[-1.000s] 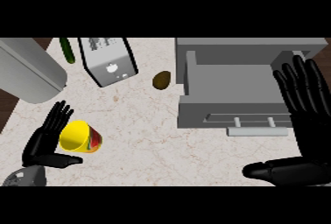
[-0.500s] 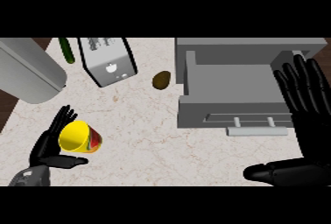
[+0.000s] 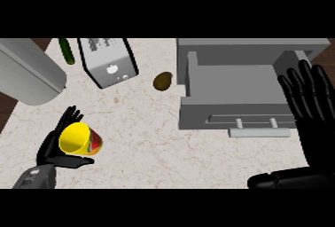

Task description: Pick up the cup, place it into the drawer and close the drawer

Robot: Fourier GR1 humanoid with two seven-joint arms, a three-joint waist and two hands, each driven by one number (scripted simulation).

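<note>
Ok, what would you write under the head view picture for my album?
Left hand open against the yellow cup, the grey drawer open, right hand resting open beside it.

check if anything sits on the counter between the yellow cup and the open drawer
Nothing visible does. The cup is at the left hand, and the counter between it and the drawer is bare. The brown item lies further back, off that line.

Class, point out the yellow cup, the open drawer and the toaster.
cup [image 3: 74, 138], head view, on its yellow inside.
drawer [image 3: 229, 84], head view, on its bare grey floor.
toaster [image 3: 111, 71], head view, on its silver side.
</note>
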